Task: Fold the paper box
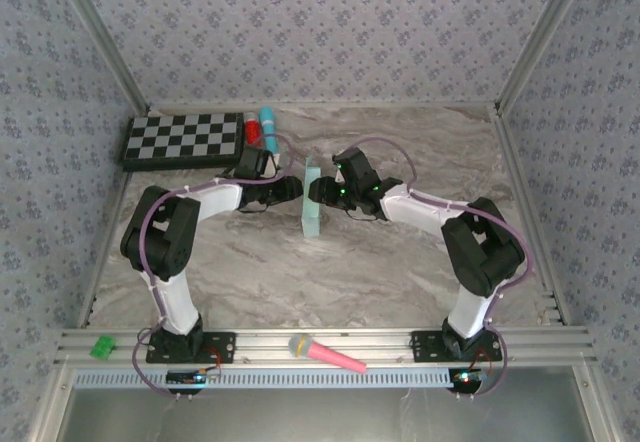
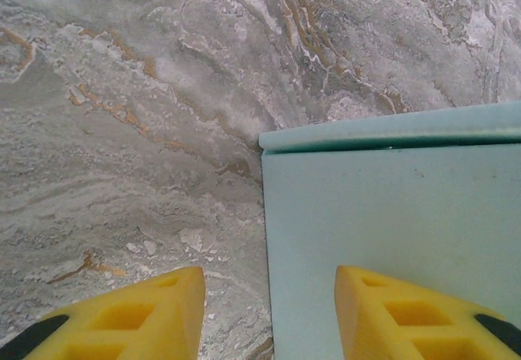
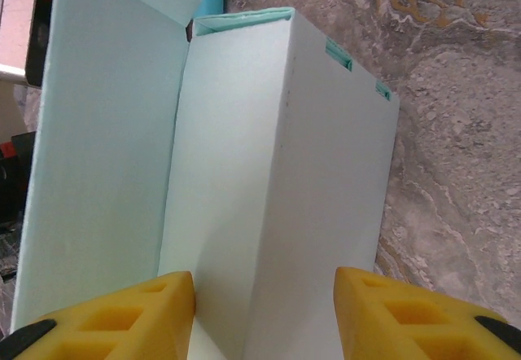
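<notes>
Left gripper (image 2: 269,319): released, its yellow fingers spread apart with nothing clamped between them; one finger lies over bare table, the other over a flat face of the box.
Right gripper (image 3: 264,315): released as well, fingers parted, pointing at a folded corner of the box, which lies beyond the tips rather than between them.
Paper box (image 1: 312,200): pale aqua card, standing upright on edge at the middle of the table, directly between the two grippers, which meet it from either side.
Box flap (image 3: 98,148): a broad panel standing out from the box body, not folded in.
Table (image 1: 400,272): grey marbled surface.
Checkerboard (image 1: 185,139): far left corner, well apart from the box.
Turquoise marker (image 1: 268,122): just beside the checkerboard's right end, next to a red object (image 1: 252,128).
Pink microphone-shaped toy (image 1: 335,356): lying on the near rail between the arm bases.
</notes>
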Controlling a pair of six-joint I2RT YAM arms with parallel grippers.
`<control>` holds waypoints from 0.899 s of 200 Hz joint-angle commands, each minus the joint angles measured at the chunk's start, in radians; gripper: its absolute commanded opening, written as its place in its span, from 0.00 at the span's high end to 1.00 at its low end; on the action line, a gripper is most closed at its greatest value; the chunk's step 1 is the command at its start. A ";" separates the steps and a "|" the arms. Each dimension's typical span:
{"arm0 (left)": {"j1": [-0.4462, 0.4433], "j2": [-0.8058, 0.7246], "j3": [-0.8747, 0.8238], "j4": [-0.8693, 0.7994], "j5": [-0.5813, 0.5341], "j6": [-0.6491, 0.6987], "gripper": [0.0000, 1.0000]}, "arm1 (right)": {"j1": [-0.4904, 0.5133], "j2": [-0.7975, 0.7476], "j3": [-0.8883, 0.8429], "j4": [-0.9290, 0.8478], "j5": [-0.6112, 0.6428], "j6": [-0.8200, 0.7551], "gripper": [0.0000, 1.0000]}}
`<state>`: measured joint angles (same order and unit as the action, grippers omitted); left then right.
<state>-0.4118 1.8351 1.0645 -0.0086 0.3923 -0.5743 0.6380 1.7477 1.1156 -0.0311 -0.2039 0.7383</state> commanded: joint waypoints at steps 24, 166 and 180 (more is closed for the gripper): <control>-0.007 -0.076 0.052 -0.094 -0.057 0.040 0.52 | 0.003 -0.058 0.022 -0.113 0.075 0.009 0.49; -0.175 -0.229 0.228 -0.438 -0.325 0.087 0.12 | -0.050 -0.204 -0.164 -0.108 0.074 -0.083 0.53; -0.194 -0.196 0.259 -0.471 -0.337 0.085 0.12 | -0.040 -0.211 -0.231 -0.033 0.047 -0.049 0.56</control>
<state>-0.5770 1.5879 1.2552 -0.3672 0.0803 -0.4976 0.5846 1.5593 0.9749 -0.1368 -0.1047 0.6651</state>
